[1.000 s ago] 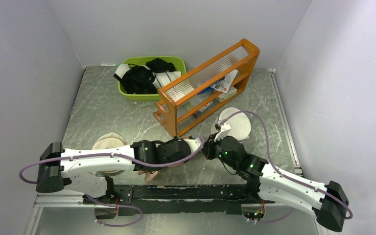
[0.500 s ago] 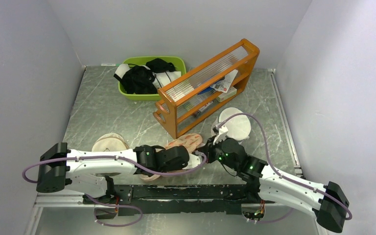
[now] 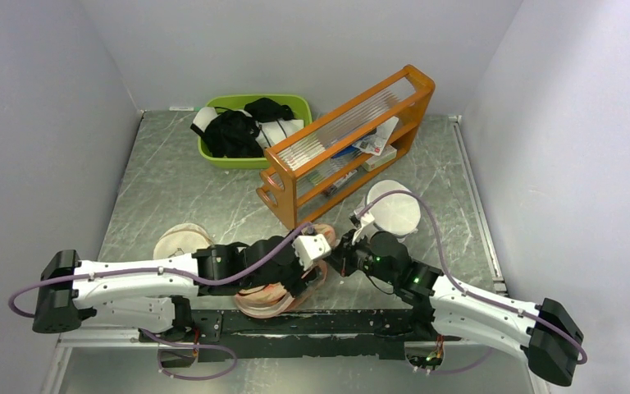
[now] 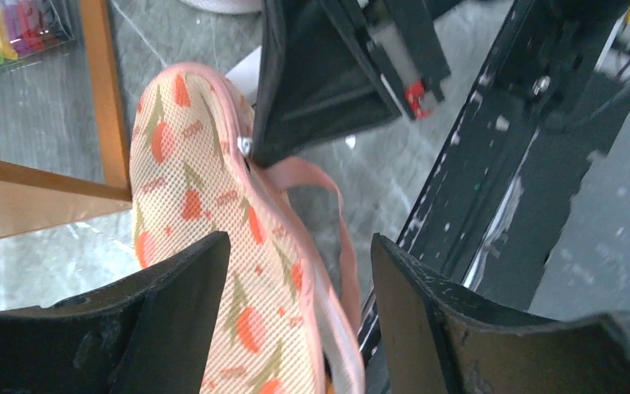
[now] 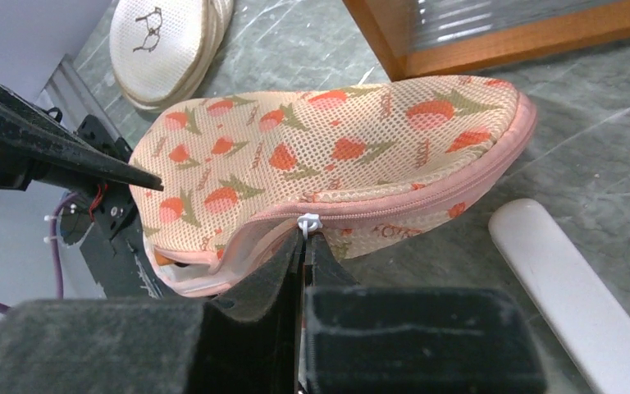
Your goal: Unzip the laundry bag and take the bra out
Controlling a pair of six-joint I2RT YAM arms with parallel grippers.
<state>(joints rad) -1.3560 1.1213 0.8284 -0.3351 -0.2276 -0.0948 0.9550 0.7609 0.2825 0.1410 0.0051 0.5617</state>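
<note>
Laundry bag: You have the laundry bag (image 5: 336, 156) propped on its edge at the near side of the table (image 3: 180, 189), caught between both arms.
Right tool: The right tool (image 5: 303, 246) is pinched tight on the zipper pull (image 5: 308, 222), which sits partway along the pink rim.
Left tool: The left tool (image 4: 295, 242) is closed across the bag's other end, with a finger pressed to the fabric on each side.
Why held so: One end looks anchored so the pull can run against tension and the case does not drag along.
Bra: The bra is not clearly in view and is most likely inside. The rim gapes behind the pull, showing only a sliver of orange.
Edges: The orange rack (image 3: 344, 139) stands just beyond the bag's closed end. The black rail (image 3: 336, 322) runs close along its near side.
Open room: The zipped stretch heads toward the rack, so you have little slack there. The bare table to the right, short of the white pouch (image 3: 394, 212), looks freer.
</note>
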